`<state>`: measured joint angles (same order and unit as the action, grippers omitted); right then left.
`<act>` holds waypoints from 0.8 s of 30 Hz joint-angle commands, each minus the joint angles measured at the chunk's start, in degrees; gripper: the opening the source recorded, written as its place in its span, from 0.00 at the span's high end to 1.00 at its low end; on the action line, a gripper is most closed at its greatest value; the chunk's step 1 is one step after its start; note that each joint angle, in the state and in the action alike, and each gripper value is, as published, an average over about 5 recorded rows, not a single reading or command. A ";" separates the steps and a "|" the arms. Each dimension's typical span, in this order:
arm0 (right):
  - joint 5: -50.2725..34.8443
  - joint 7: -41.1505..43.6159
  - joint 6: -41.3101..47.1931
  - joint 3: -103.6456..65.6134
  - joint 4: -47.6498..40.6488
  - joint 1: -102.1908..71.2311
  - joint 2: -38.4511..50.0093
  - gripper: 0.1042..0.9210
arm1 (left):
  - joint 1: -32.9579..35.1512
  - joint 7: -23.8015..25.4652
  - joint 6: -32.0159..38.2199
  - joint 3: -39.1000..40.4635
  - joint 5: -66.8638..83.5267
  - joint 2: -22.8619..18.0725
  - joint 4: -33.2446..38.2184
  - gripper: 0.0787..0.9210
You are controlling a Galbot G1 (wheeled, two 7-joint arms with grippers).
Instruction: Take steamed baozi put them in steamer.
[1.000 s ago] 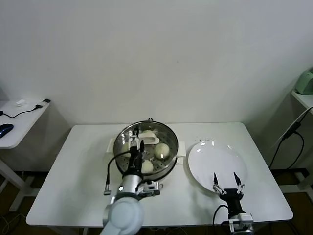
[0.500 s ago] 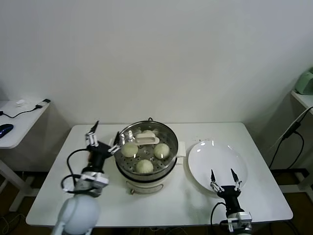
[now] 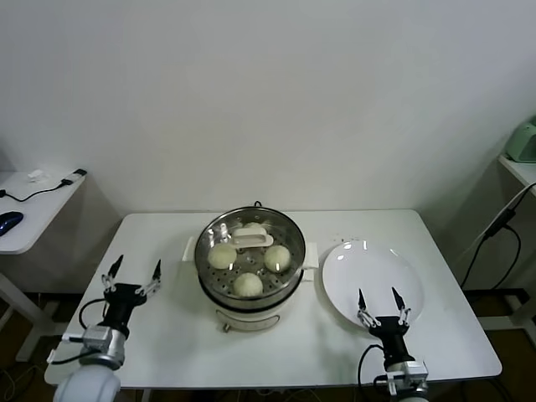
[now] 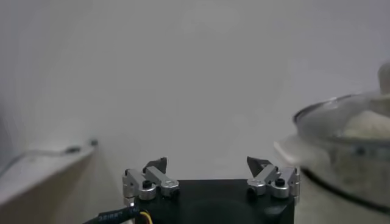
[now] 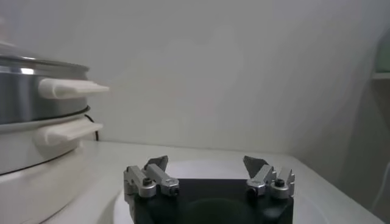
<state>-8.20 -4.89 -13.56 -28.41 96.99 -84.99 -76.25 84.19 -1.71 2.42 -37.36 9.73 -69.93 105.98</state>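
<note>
The left tool [image 3: 131,276] has been withdrawn from the steamer [image 3: 250,255] to the worktop's [image 3: 352,352] left, wide open, empty. The right tool [image 3: 378,303] is parked, open, empty. Baozi [image 3: 249,284] sit inside; plate [image 3: 373,268] emptied, task seemingly done.

no readable text, labels or numbers anywhere

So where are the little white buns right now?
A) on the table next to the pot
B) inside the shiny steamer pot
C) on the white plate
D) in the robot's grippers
B: the buns lie on the perforated tray inside the steamer, while the plate is bare and both grippers are empty.
</note>
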 commanded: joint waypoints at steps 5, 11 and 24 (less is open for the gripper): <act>-1.92 -0.29 -1.25 0.49 -1.76 0.61 0.83 0.12 | 3.69 0.97 7.30 -1.57 9.96 0.57 -7.96 0.12; -1.94 -0.41 -1.27 0.83 -1.83 0.85 0.79 0.12 | 4.95 1.60 7.52 -1.53 8.81 -0.05 -7.45 0.12; -1.95 -0.44 -1.32 1.55 -1.54 0.80 0.83 0.12 | 6.68 1.77 8.70 -1.18 7.60 -0.83 -6.30 0.12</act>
<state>-9.94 -5.30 -14.77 -27.12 95.59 -84.24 -75.50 89.79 -0.13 9.84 -38.39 16.90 -70.62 100.03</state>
